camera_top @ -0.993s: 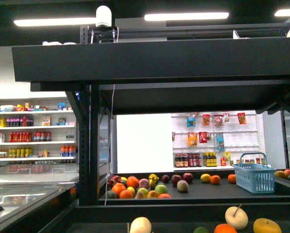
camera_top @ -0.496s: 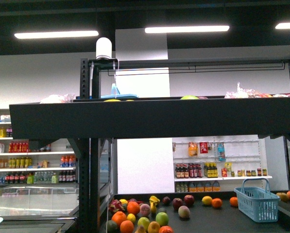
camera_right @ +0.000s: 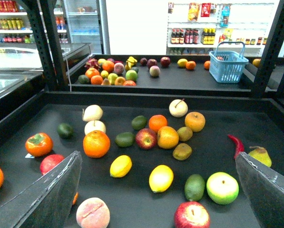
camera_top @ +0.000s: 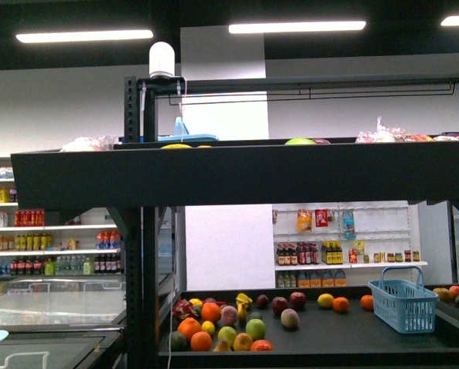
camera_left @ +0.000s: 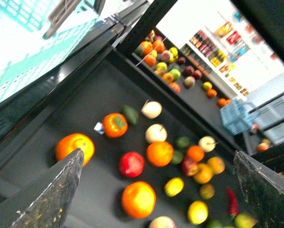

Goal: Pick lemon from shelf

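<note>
The left claw (camera_left: 158, 152) and the right claw (camera_right: 157, 154) are both hanging spread wide above the shelf (camera_right: 156, 97), gripping nothing, seemingly so either can drop over a fruit. The lemon (camera_right: 161, 178) is lying near the big orange (camera_right: 96, 143), a second yellow fruit (camera_right: 121, 166) between them, facing the right claw's gap, which looks best placed.

Left pincer (camera_left: 157, 153) and right pincer (camera_right: 158, 156) both gape wide apart

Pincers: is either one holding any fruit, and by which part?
Nothing is held. The left pincer and right pincer are both open and empty above the shelf.
</note>
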